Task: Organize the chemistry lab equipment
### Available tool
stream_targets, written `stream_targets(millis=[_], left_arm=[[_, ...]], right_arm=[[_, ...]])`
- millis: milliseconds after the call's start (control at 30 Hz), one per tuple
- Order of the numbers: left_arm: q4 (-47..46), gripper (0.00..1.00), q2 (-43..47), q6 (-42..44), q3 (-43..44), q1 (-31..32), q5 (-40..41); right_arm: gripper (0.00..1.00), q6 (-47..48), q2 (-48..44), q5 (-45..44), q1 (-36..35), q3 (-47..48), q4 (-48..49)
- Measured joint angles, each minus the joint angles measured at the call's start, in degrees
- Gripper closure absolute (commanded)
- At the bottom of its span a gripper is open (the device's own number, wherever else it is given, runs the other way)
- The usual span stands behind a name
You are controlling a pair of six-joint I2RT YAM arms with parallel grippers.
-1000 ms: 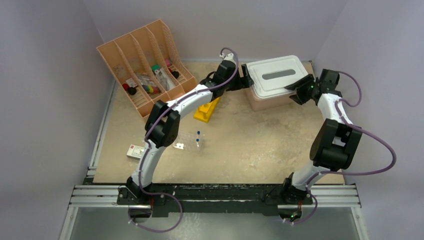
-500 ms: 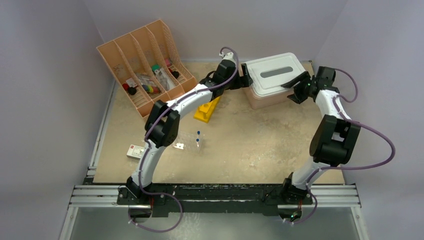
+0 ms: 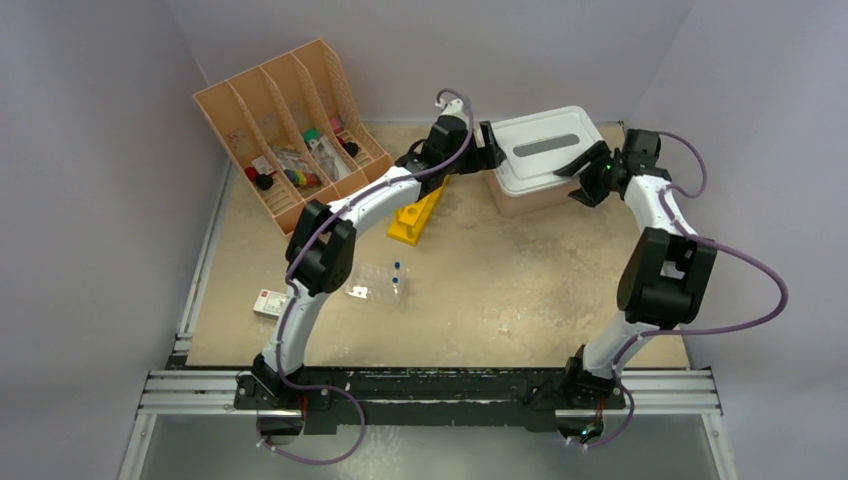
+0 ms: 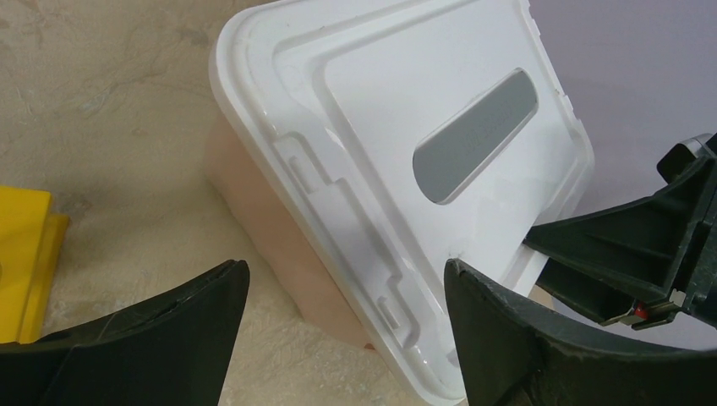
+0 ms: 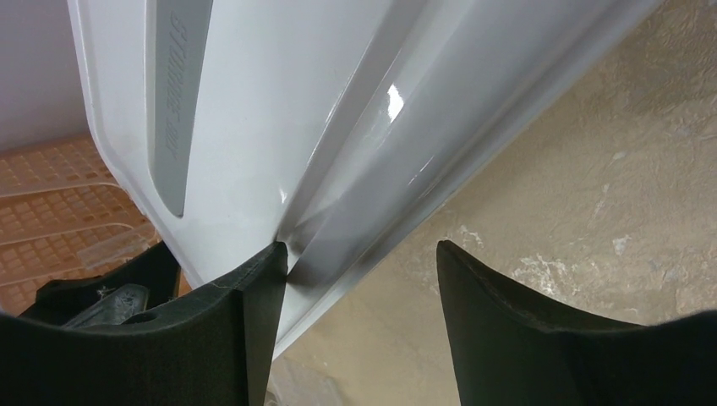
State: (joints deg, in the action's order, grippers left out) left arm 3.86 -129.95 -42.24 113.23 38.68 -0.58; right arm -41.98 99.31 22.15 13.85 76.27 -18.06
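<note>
The loose lab items lie at mid-table: blue-tipped pipettes [image 3: 397,277] in a clear sheet, a small white packet [image 3: 357,292] and a white-and-red box [image 3: 270,303]. Both grippers are at the pink tub with its white lid [image 3: 540,150], far from these items. My left gripper [image 3: 490,148] is open and straddles the lid's left edge [image 4: 345,271]. One finger is over the lid [image 4: 406,101] and the other beside the pink wall [image 4: 262,220]. My right gripper [image 3: 583,177] is open at the lid's right edge [image 5: 362,249]. Its left fingertip [image 5: 270,262] touches the lid [image 5: 254,101].
The peach slotted organizer [image 3: 240,110] stands at the back left with small items in its slots. A yellow block [image 3: 415,218] lies under my left forearm. The purple walls stand close behind the tub and to its right.
The tub with its lid has shifted a little to the left. My right gripper has moved left with it. My left gripper has drawn back slightly to the left.
</note>
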Motion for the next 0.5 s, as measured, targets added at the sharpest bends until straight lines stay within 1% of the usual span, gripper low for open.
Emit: stream_targets(millis=[133,333,500], left_arm=[[0.4,0.19,0.0,-0.1,0.0,0.0,-0.5],[2.4,0.20,0.0,0.1,0.0,0.0,-0.5],[5.3,0.19,0.0,1.7,1.8,0.0,-1.6]], right_arm=[[0.31,0.2,0.9,-0.5,-0.2,1.6,-1.6],[0.29,1.2,0.9,-2.9,-0.8,3.4,-3.9],[0.30,3.9,-1.6,-7.9,-1.1,5.9,-5.6]])
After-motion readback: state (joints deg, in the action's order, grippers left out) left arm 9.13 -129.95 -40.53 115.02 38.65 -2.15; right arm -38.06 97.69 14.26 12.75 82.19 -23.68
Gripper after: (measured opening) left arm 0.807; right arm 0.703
